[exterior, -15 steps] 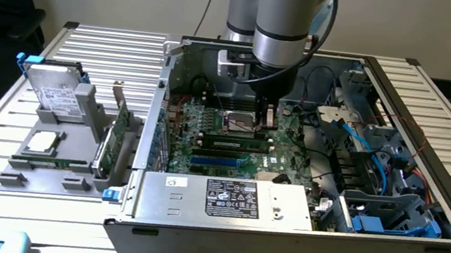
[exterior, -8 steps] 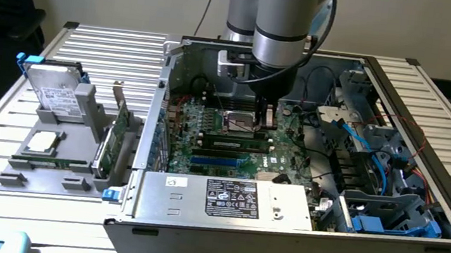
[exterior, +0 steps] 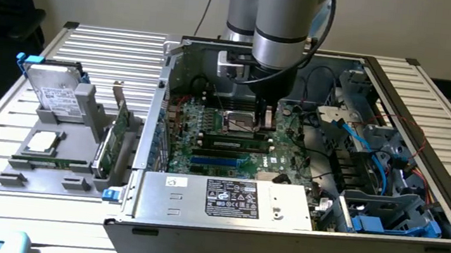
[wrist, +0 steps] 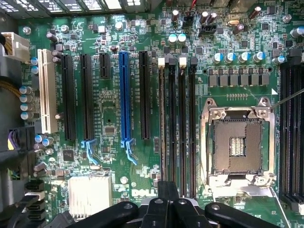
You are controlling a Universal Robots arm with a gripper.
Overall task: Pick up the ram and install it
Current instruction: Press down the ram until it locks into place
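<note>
Green, long and narrow, the ram stick with black chips sits seated in a black motherboard slot near the middle of the exterior view, inside the open grey metal computer case on the slatted metal surface. Above it, the black tool is fully closed and holds nothing, hovering beside the silver processor socket.

A green motherboard carries long black slots, one blue slot and one white slot, beside a silver-framed CPU socket. The black gripper contrasts with the grey and pale blue arm. A green ram bears black chips. Blue cables cross the grey metal case.
</note>
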